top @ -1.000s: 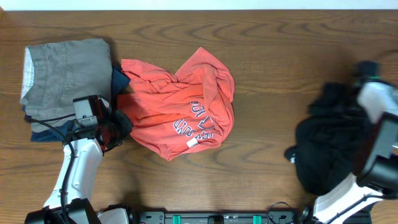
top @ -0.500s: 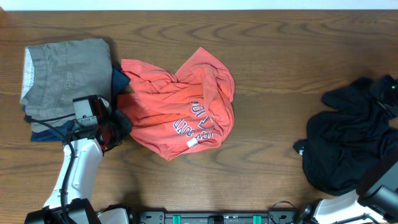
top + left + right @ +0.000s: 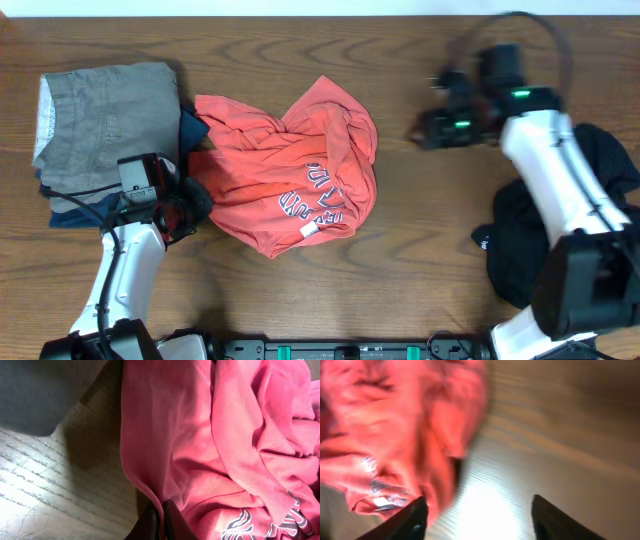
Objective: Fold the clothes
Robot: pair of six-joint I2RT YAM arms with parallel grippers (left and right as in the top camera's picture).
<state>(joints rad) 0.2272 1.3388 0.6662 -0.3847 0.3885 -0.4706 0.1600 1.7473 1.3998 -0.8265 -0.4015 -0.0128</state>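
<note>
Two garments are not folded yet — the T-shirt (image 3: 285, 175) lies crumpled at centre, the black garment (image 3: 612, 172) heaped far right. The left gripper (image 3: 160, 521) pinches the shirt's edge; the right gripper (image 3: 477, 519) hovers open and empty between them.

Even light from above; wrist views poorer.
The overhead view is sharp and evenly lit. The right wrist view is motion-blurred, with white glare on the desk (image 3: 485, 510). Left wrist: dark shadow beside the red T-shirt (image 3: 200, 435).
</note>
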